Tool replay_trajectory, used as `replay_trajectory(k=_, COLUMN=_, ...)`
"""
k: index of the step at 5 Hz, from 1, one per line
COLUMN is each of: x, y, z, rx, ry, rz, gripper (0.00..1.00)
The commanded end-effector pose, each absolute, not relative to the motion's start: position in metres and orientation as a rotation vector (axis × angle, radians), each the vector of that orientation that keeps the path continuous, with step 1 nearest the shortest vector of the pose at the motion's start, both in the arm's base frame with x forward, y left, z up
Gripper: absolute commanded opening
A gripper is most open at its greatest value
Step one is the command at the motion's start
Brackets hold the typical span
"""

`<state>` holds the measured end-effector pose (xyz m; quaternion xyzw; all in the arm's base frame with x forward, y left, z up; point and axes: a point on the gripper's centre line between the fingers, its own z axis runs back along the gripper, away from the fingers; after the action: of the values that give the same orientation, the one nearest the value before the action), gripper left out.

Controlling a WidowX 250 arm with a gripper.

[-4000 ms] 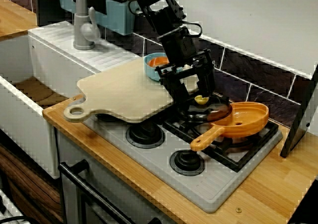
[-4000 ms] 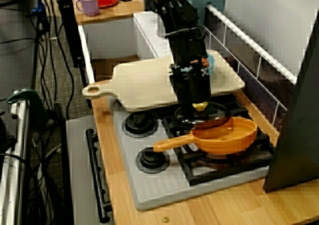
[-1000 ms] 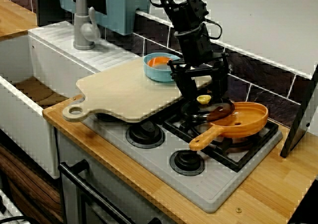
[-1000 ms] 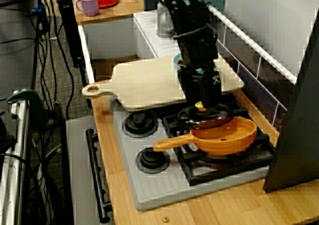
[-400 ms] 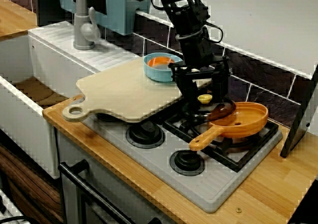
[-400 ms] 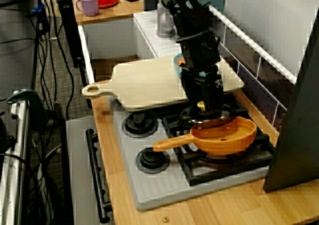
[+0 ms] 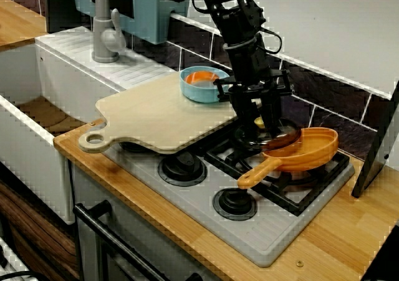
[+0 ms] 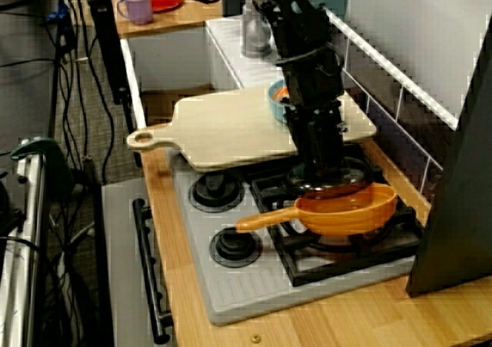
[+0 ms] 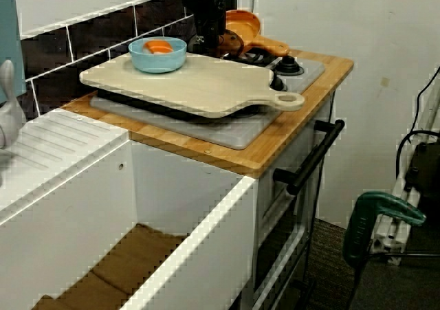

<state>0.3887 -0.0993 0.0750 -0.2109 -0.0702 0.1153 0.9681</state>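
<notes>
Lid [image 7: 283, 133]: glass, lying partly over orange pan's rim.
Jaws: narrow gap, astride the yellow knob [image 7: 259, 124]; I can't tell if they're gripping.

Tight at the back of the stove, open at the front.
The gripper [image 7: 260, 123] is hemmed in by the blue bowl [image 7: 201, 85] on the cutting board [image 7: 156, 113], the orange pan [image 7: 308, 149] opposite, the tiled wall [image 7: 324, 103] behind and the glass lid [image 7: 278, 136] beneath. The front burners [image 7: 234, 201] and the counter [image 7: 336, 231] edge offer unobstructed passage, as does the board's handle end.
</notes>
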Motion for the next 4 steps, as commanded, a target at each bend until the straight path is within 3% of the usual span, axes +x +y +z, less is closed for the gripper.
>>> replay_trajectory(k=1, x=0.390, y=-0.098, z=0.079, rx=-0.422, ry=-0.163, rz=0.232, gripper=0.00)
replay_trajectory(k=4, x=0.387, y=-0.077, z=0.122, rx=-0.498, ry=-0.165, rz=0.244, gripper=0.00)
